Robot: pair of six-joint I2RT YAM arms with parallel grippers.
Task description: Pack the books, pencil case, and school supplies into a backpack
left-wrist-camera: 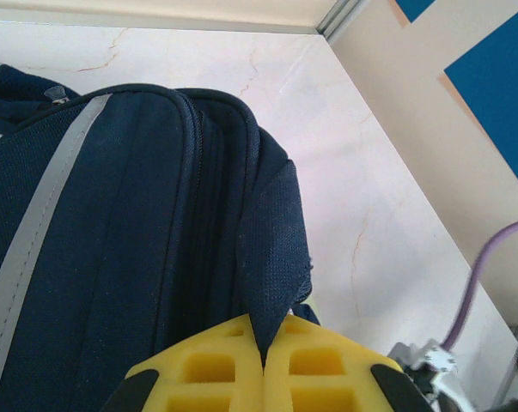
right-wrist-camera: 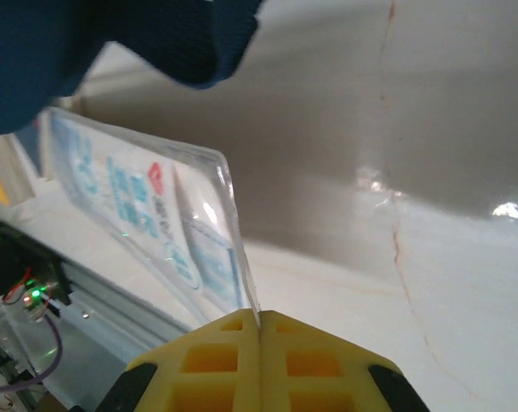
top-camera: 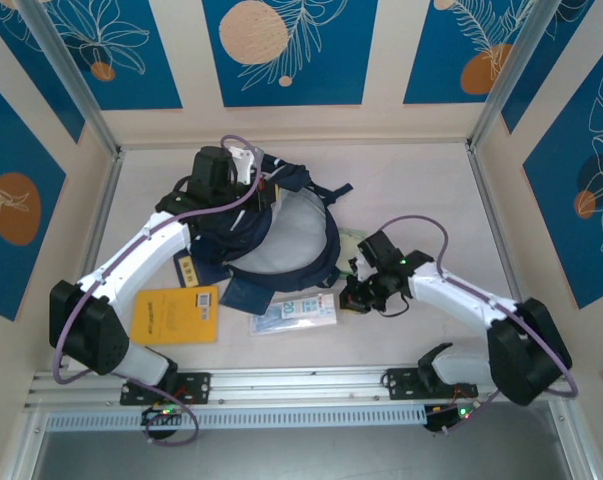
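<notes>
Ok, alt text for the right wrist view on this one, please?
The right gripper, yellow and shut, pinches one corner of the clear packet with blue print. Navy fabric of the backpack fills the top left, and the pale marbled table lies behind.

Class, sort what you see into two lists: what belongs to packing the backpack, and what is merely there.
Belongs:
backpack
orange book
navy book
clear packet
green pad
left fingers, shut on the backpack
right fingers, shut on the clear packet

Merely there:
purple cables
rail
wall panels
</notes>
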